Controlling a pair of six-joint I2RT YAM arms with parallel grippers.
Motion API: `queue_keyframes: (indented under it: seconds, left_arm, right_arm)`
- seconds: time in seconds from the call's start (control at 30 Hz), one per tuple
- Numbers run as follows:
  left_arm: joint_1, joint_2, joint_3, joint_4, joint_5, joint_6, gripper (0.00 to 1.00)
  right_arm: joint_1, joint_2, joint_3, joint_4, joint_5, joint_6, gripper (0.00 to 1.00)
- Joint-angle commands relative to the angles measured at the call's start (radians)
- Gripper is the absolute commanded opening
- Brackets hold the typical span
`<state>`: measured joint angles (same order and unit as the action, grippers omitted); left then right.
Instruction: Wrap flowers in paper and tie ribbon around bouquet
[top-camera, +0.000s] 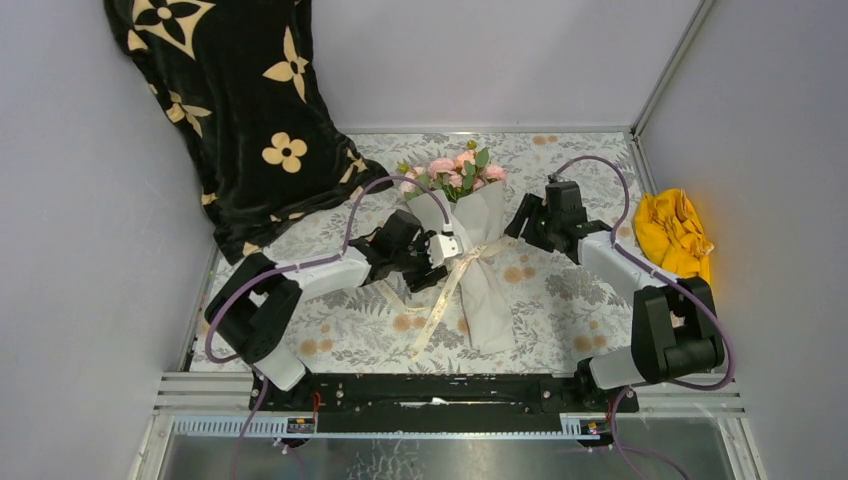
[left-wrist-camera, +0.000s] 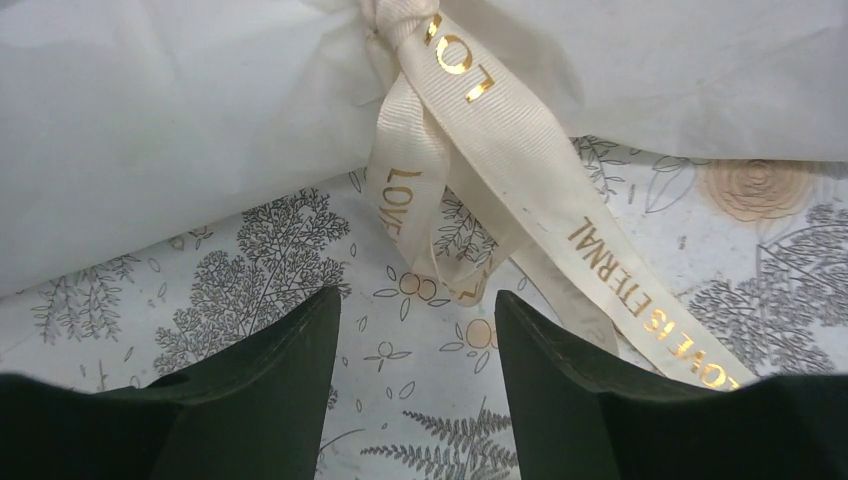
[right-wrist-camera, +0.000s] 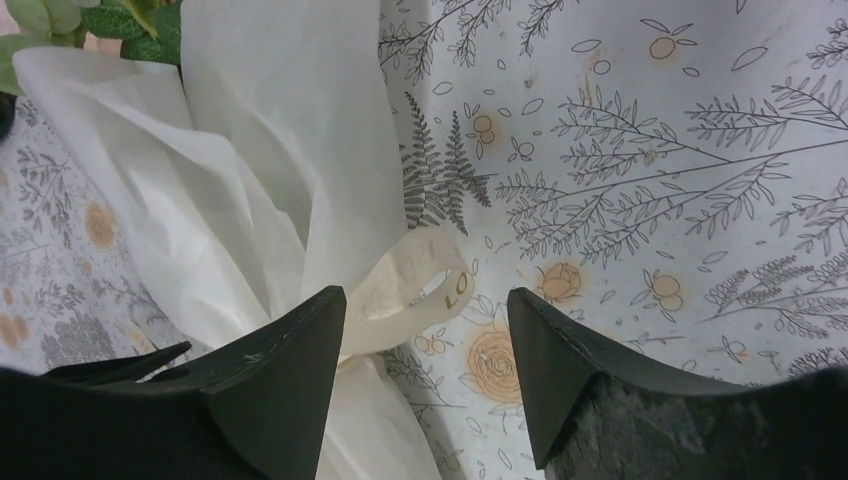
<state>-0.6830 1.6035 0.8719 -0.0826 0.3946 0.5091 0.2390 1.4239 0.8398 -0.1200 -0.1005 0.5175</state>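
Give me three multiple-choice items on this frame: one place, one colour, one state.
1. Where is the yellow cloth? A hung on the back wall; B at the table's right edge; C between the arm bases.
2. The ribbon's lettering is: A red; B blue; C gold.
3. The ribbon is: A knotted round the paper; B lying loose, apart from it; C wound on a spool.
Key: 1 B, it lies bunched by the right wall. 2 C, gold letters show in the left wrist view. 3 A, the knot cinches the paper there.
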Motion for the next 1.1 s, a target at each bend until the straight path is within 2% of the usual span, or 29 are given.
queue_keyframes:
  seconds: [0.0,0.03,0.23,0.33,0.37,0.43,0.47,0.53,0.57,0.63,0.77,0.87,1.07]
  left_arm:
    - [-0.011,0.051,-0.024,0.174,-0.039,0.046,0.64]
    - [-0.012,0.059,-0.021,0.183,-0.035,0.059,0.61]
    - [-0.037,0.095,-0.017,0.204,-0.026,0.117,0.60]
    - [-0.045,0.106,-0.018,0.206,-0.021,0.135,0.54]
    - [-0.046,0.108,-0.020,0.208,-0.022,0.139,0.49]
    - [-0.050,0.107,-0.022,0.208,-0.024,0.154,0.35]
    - [-0.050,0.103,-0.023,0.207,-0.027,0.166,0.25]
    - [-0.049,0.089,-0.026,0.194,-0.049,0.194,0.03]
    - [-0.047,0.081,-0.028,0.188,-0.076,0.207,0.00]
    - [-0.032,0.063,-0.030,0.175,-0.114,0.227,0.00]
    - [0.013,0.024,-0.028,0.165,-0.149,0.249,0.00]
    - [0.033,0.004,-0.051,0.214,-0.166,0.297,0.00]
    - [0.057,0.023,-0.163,0.314,-0.123,0.530,0.00]
  right_arm:
    - [-0.006,0.042,-0.008,0.138,-0.022,0.056,0.68]
    - [-0.007,0.055,-0.015,0.158,-0.026,0.064,0.68]
    - [-0.008,0.127,-0.055,0.237,-0.053,0.100,0.67]
    - [-0.007,0.162,-0.053,0.264,-0.083,0.099,0.63]
    - [-0.007,0.167,-0.053,0.275,-0.098,0.097,0.58]
    - [-0.007,0.166,-0.059,0.282,-0.111,0.091,0.40]
    - [-0.008,0.159,-0.066,0.284,-0.109,0.088,0.28]
    - [-0.011,0.139,-0.083,0.283,-0.098,0.083,0.13]
    - [-0.014,0.129,-0.093,0.281,-0.093,0.078,0.08]
    - [-0.018,0.109,-0.113,0.275,-0.088,0.069,0.00]
    - [-0.023,0.090,-0.152,0.263,-0.083,0.049,0.00]
    - [-0.023,0.063,-0.179,0.237,-0.061,0.022,0.00]
    - [-0.024,0.030,-0.248,0.230,-0.076,-0.007,0.00]
